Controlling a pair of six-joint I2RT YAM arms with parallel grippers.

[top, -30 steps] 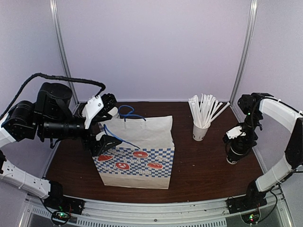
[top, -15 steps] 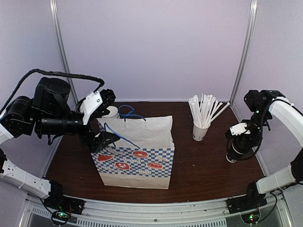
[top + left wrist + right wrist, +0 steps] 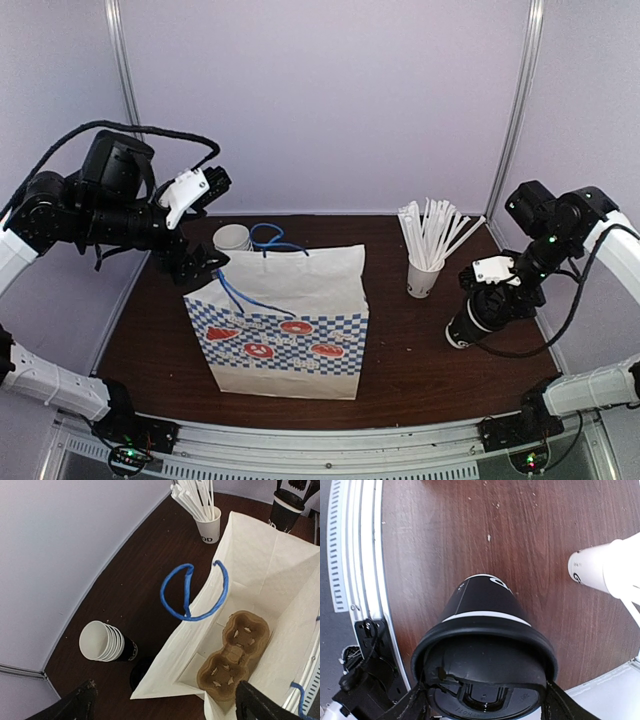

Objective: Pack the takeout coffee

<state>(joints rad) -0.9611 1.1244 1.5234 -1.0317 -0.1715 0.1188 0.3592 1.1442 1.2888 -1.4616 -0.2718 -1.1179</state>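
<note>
The takeout coffee (image 3: 472, 322), a black lidded cup, hangs tilted above the table at the right, clamped in my part-open right gripper (image 3: 497, 296). In the right wrist view the cup (image 3: 485, 605) fills the middle, with the gripper (image 3: 482, 702) round its lid. The white checkered bag (image 3: 290, 320) stands open at centre-left. My left gripper (image 3: 208, 225) is wide open above the bag's left rim. In the left wrist view (image 3: 169, 707) one finger is over the table and the other over the bag's mouth (image 3: 260, 580). A brown cup carrier (image 3: 235, 655) lies inside the bag.
A stack of lidless black cups (image 3: 232, 238) stands behind the bag's left corner, also in the left wrist view (image 3: 102, 641). A white cup of white sticks (image 3: 425, 275) stands between the bag and the coffee. Blue handles (image 3: 192, 592) stick up from the bag. Walls enclose the table.
My right gripper has lifted the coffee off the table, tilted it and carried it left. My left arm has risen and pulled back left; the bag's left side has spread outward.
</note>
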